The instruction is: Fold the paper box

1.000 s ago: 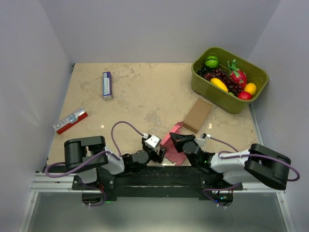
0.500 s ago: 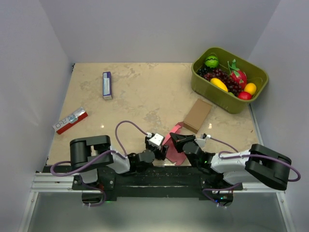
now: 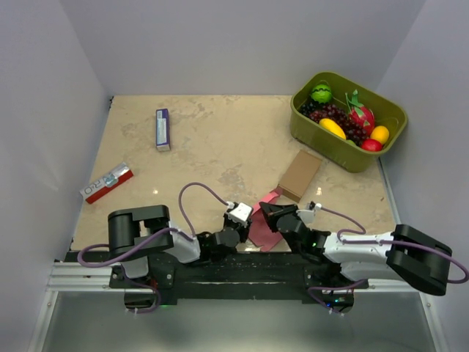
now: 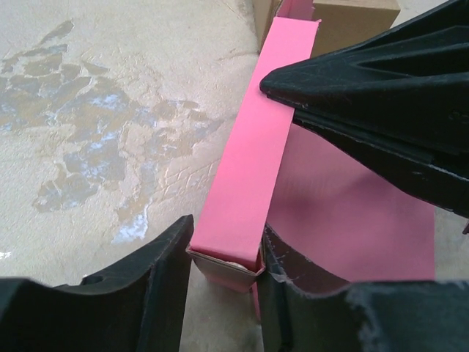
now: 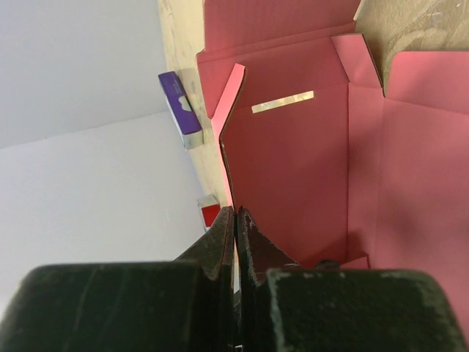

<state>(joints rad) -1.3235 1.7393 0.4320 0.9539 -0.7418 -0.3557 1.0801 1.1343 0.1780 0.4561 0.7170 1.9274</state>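
Wall-folding underway: paper box (image 3: 265,235) lies at the counter's (image 3: 205,147) near edge, between both arms. Right hand (image 5: 235,220) is pinched tight on a raised panel. Left hand (image 4: 227,268) sits narrow astride the folded side wall, apparently touching it. Next, I reckon, squeeze and crease it upright.

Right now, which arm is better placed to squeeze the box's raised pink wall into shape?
Left, probably. The left gripper straddles the paper box at its upright wall's end; the right gripper is shut on that wall's top edge, holding it.
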